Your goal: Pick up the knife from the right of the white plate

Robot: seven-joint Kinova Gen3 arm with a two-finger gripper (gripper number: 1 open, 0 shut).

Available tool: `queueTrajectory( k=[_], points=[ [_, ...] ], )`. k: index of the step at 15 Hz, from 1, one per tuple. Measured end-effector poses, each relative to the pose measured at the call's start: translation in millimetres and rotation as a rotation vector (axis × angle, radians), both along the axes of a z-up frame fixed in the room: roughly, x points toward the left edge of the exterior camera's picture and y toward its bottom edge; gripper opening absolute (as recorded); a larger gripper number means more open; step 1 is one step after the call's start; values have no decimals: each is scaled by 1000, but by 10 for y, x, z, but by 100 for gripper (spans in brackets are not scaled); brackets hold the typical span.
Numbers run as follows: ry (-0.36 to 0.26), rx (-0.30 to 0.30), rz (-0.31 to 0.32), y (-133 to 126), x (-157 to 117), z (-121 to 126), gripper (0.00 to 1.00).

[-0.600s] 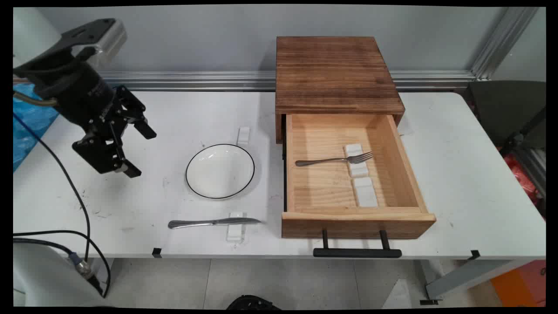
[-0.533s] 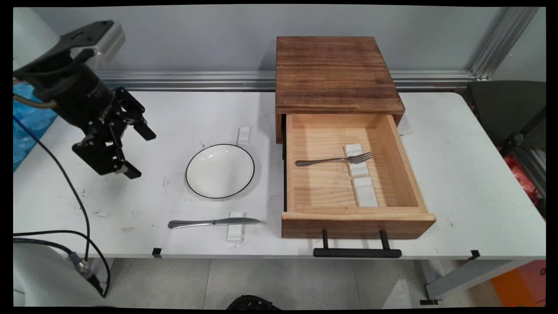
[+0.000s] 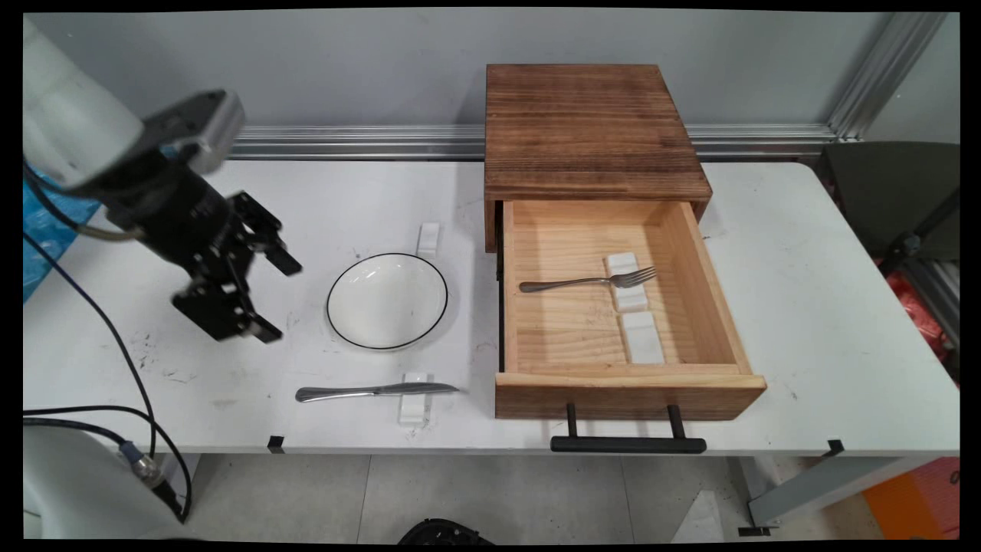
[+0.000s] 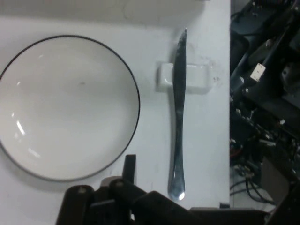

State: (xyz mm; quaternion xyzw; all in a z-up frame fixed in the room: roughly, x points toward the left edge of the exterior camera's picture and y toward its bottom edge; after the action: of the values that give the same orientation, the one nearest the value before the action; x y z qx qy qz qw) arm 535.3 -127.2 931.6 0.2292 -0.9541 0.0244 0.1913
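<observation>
The gripper (image 3: 274, 300) hangs open and empty. Nearest it, the knife (image 3: 375, 391) lies lengthwise, blade pointing away toward the drawer (image 3: 747, 377). The white table (image 3: 805, 307) backs onto a grey wall (image 3: 345, 65).

No lettering, label, brand, number or sign can be read in either view. The faint pale marking on the gripper's (image 3: 274, 300) black body, at the left of the main view, is too small to make out.
</observation>
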Motion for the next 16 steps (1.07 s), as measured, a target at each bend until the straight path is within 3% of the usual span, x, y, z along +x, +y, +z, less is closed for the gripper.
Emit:
queueTrajectory(
  k=[6,16],
  points=[
    [12,-17,-8,-37,-203,-461,100],
    [-32,-18,11,-35,-569,-1151,100]
  ],
)
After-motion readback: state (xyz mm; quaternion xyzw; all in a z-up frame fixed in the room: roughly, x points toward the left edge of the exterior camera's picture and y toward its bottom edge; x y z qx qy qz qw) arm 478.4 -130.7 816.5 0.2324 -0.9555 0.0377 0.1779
